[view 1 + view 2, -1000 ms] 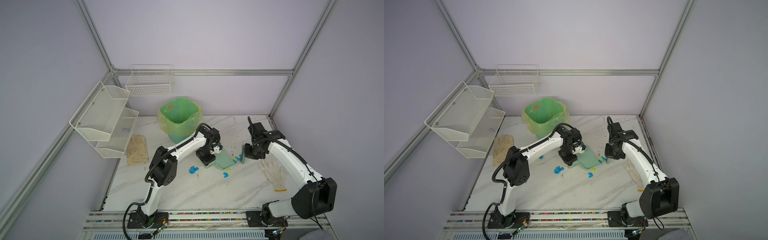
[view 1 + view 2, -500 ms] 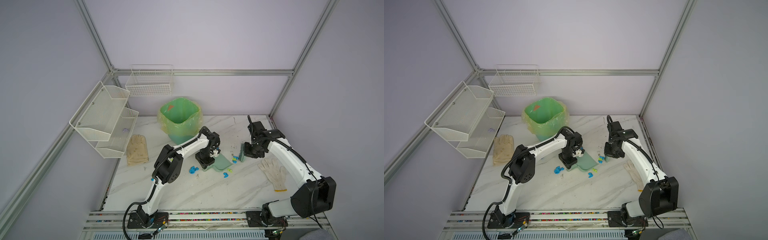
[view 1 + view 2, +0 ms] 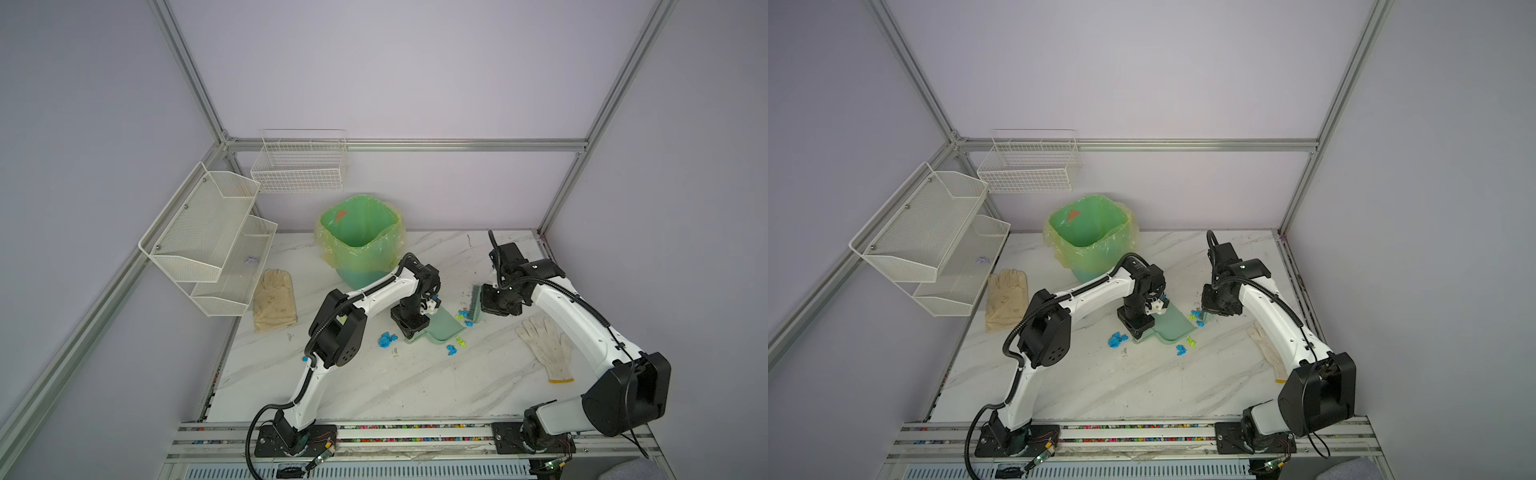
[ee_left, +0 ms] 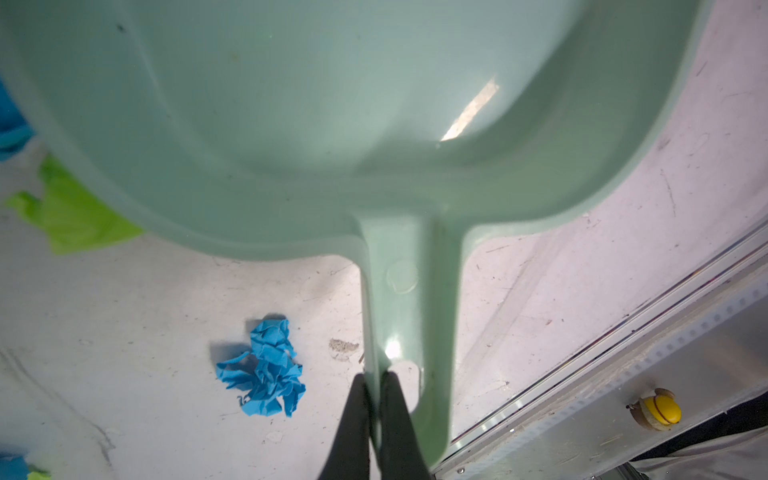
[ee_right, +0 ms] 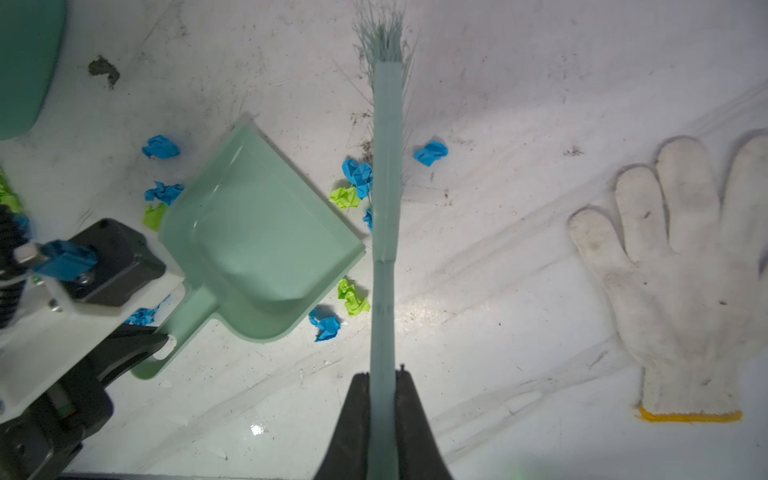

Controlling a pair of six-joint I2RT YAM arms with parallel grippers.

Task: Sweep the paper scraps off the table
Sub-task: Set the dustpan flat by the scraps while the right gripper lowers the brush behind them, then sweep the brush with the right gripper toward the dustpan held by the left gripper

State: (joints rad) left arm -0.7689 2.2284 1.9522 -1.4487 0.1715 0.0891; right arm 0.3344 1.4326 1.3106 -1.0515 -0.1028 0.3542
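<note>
Blue and lime paper scraps lie on the white marbled table (image 3: 374,386) around a mint dustpan (image 3: 444,328) (image 5: 257,241). My left gripper (image 4: 376,382) (image 3: 409,332) is shut on the dustpan's handle. One blue scrap (image 4: 266,370) (image 3: 386,340) lies beside that handle. My right gripper (image 5: 382,378) (image 3: 484,305) is shut on the handle of a mint brush (image 5: 384,208) (image 3: 475,305). The bristles stand just off the pan's lip, with a blue scrap (image 5: 357,172) and a lime scrap (image 5: 345,197) between them. Another blue scrap (image 5: 431,153) lies behind the brush. No scraps show in the pan.
A green-lined bin (image 3: 359,241) stands behind the left arm. A white knitted glove (image 3: 546,347) lies right of the brush, and a beige glove (image 3: 274,305) at the left edge. Wire shelves (image 3: 208,245) hang on the left wall. An aluminium rail (image 3: 415,432) runs along the front.
The brush has edged left toward the dustpan's lip. The dustpan has come down slightly toward the table. Both grips are unchanged.
</note>
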